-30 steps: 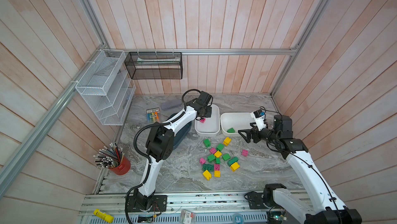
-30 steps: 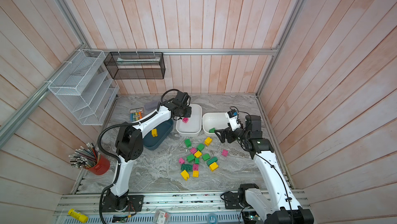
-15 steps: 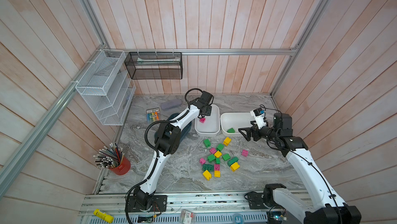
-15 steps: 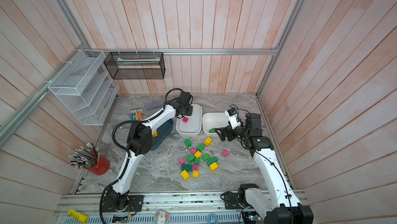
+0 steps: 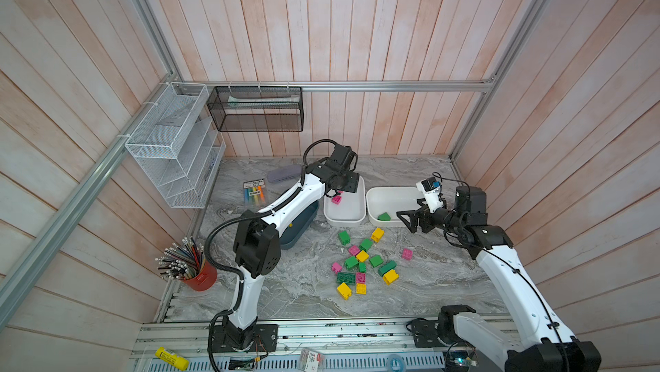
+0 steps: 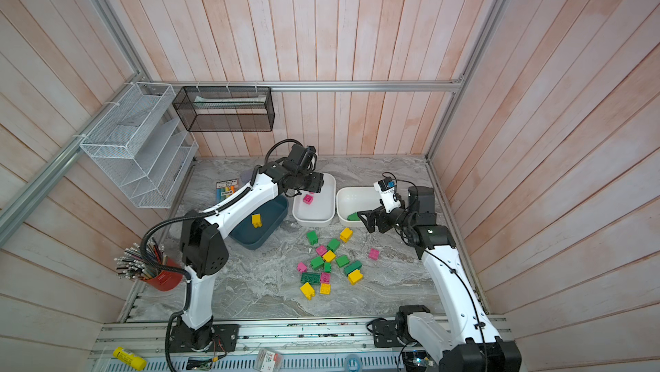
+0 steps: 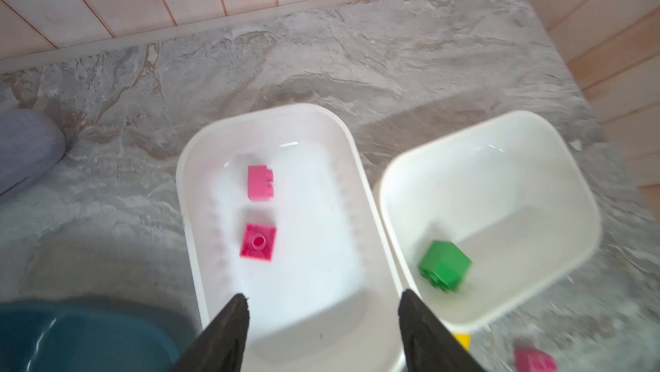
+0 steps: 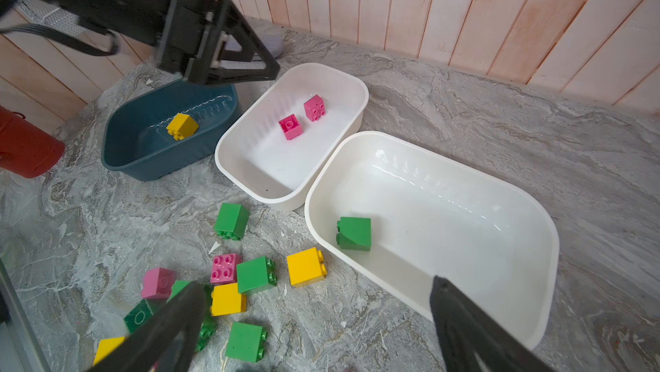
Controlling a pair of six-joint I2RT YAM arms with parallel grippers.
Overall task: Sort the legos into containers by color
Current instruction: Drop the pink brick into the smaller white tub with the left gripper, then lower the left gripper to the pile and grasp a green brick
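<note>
released, empty left gripper (image 7: 323, 295) above middle white tub (image 8: 278, 204), two pink legos (image 8: 291, 126) inside it, right gripper (image 8: 317, 284) spread wide, empty, to its right

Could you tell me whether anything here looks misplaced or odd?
Nothing stands out: the dark teal tub holds one yellow brick, the middle white tub two pink bricks, the other white tub one green brick.
</note>
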